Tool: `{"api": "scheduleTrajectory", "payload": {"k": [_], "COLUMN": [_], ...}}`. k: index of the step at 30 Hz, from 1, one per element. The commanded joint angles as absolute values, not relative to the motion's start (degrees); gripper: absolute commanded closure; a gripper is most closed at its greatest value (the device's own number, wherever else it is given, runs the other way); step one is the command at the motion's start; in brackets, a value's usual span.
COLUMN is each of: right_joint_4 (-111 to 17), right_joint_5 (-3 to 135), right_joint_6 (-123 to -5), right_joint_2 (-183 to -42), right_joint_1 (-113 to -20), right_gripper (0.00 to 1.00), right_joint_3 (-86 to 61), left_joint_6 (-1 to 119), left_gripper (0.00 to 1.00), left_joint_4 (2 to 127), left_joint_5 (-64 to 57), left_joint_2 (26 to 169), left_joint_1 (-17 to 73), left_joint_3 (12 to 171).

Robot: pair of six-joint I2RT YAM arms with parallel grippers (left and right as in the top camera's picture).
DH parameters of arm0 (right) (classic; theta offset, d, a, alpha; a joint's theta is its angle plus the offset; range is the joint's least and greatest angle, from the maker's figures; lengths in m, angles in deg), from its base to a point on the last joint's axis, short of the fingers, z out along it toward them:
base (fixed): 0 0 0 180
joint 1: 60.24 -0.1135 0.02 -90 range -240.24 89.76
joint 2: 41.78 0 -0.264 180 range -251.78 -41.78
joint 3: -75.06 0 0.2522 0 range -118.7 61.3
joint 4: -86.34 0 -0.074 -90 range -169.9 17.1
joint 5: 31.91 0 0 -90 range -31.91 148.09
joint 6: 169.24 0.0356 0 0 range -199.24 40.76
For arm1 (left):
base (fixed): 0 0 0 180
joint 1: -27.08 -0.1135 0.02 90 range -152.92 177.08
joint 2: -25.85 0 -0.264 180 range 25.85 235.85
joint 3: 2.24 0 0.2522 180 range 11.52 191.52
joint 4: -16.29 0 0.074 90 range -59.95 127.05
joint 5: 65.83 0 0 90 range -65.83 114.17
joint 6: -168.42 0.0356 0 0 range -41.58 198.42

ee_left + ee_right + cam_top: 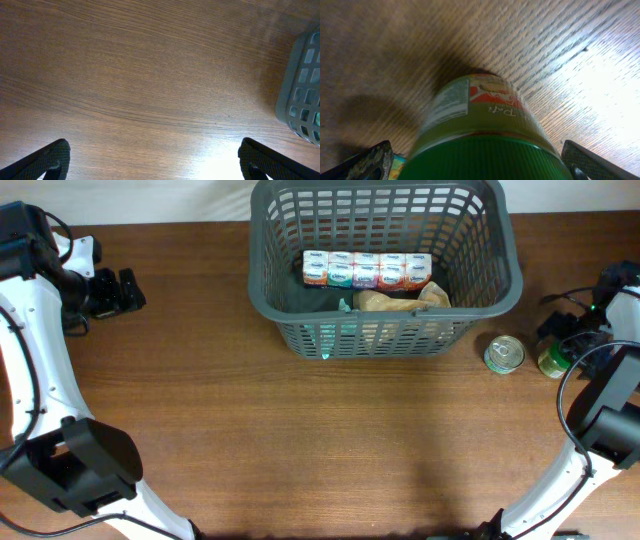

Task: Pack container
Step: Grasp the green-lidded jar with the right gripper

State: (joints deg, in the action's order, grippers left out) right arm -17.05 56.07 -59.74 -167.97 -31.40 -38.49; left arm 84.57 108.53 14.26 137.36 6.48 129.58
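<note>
Right side of table (300, 440): right gripper (477, 159) is spread wide, one finger on either side of a green-lidded jar (480, 110); cannot tell whether they touch it. A tin can (503, 354) stands just beside the jar. Farther back on the left, left gripper (154, 159) is wide, with nothing between its fingers. Farthest, centre: container (262, 285), upright, holding a row of small cartons (367, 270) and a brown bag (400, 300).

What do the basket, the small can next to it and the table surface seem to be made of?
The basket looks like moulded plastic, matt dark grey: its slotted lattice walls and thick rim appear to be one piece. The can seems to be metal: its top is silvery and shiny. The table shows brown wood grain with a soft sheen; whether it is solid wood or laminate, I cannot tell.
</note>
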Motion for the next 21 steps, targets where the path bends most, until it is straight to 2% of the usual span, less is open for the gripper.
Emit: {"api": "scheduleTrajectory", "payload": {"k": [1, 11, 21], "right_joint_4": [-17.86, -19.5, -19.28], "right_joint_5": [54.74, 54.46, 55.05], "right_joint_6": [-58.95, -58.82, -58.82], "right_joint_2": [-168.17, -168.17, -168.17], "right_joint_1": [-31.18, -29.61, -29.08], "right_gripper": [0.0, 0.0, 0.08], "right_joint_3": [-36.83, -36.57, -36.57], "left_joint_6": [84.02, 84.02, 84.02], "left_gripper": [0.01, 0.01, 0.01], "left_joint_4": [108.55, 108.55, 108.55], "left_joint_5": [13.43, 13.45, 13.43], "left_joint_2": [137.62, 137.62, 137.62], "left_joint_1": [6.31, 6.31, 6.31], "left_joint_3": [129.41, 129.41, 129.41]}}
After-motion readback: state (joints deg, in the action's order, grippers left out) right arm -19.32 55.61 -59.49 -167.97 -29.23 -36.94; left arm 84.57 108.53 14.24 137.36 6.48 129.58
